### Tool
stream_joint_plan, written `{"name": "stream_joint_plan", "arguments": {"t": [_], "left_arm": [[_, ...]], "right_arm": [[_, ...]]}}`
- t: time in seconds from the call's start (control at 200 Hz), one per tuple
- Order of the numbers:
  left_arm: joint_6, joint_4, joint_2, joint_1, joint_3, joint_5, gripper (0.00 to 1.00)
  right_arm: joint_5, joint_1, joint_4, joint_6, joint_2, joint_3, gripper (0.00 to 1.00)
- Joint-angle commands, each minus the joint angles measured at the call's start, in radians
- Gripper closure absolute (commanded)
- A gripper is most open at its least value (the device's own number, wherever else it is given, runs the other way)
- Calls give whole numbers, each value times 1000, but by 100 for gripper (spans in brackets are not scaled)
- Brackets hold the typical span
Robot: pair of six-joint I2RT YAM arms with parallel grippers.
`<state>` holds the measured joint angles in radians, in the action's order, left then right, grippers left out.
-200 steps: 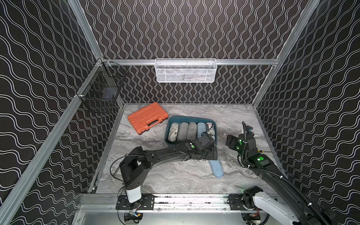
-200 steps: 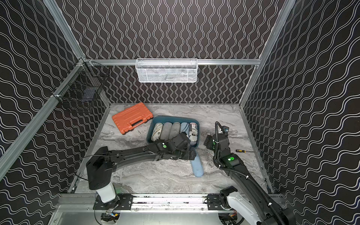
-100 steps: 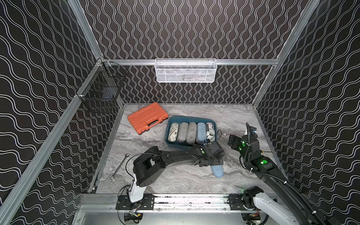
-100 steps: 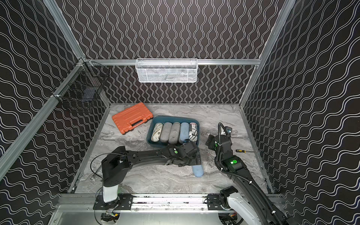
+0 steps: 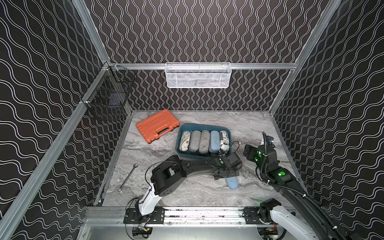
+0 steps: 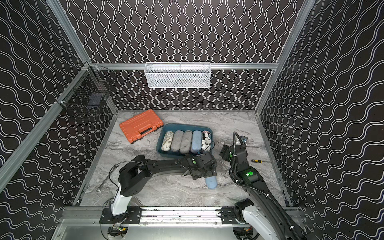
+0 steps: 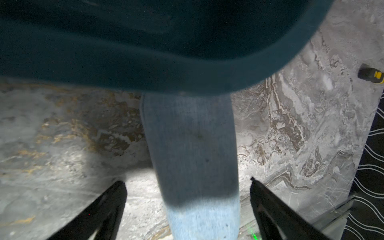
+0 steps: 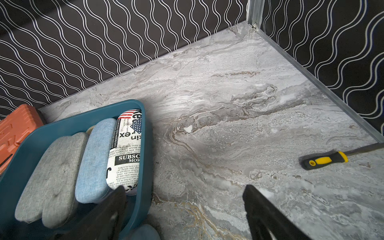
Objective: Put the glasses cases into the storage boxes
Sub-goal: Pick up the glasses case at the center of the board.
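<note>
Five cases [image 5: 204, 141] are lying in the tray [image 5: 193, 156]. My left jaws are straddling the blue case [image 5: 232, 182] just beside it, apart; right jaws are gaping, empty.

A yellow-handled screwdriver [image 8: 324, 160] lies on the marble surface [image 8: 228, 93] near the right pincer [image 8: 185, 187] — orange tool case [image 5: 157, 125] and wrench [image 5: 127, 177] sit well apart from the left pincer [image 5: 225, 175].

surface: grey marble tabletop [image 5: 187, 195] | on it: teal tray [image 5: 204, 126], blue case [image 5: 232, 182], orange tool case [image 5: 157, 125], wrench [image 5: 127, 177], screwdriver [image 8: 324, 160]
</note>
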<state>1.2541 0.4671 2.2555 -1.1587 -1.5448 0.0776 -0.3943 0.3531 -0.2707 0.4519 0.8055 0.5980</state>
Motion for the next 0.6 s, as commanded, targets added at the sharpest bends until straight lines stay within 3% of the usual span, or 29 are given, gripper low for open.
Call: {"name": "stream_joint_plan", "arguments": {"t": [0.0, 0.235, 0.596], "left_arm": [[7, 4, 24, 1, -28, 1, 4], [12, 26, 71, 1, -58, -17, 8], [-6, 40, 82, 1, -53, -35, 28]], "right_arm": [[3, 1, 17, -5, 1, 0, 11], [9, 0, 22, -10, 1, -4, 11], [19, -1, 31, -10, 25, -9, 11]]}}
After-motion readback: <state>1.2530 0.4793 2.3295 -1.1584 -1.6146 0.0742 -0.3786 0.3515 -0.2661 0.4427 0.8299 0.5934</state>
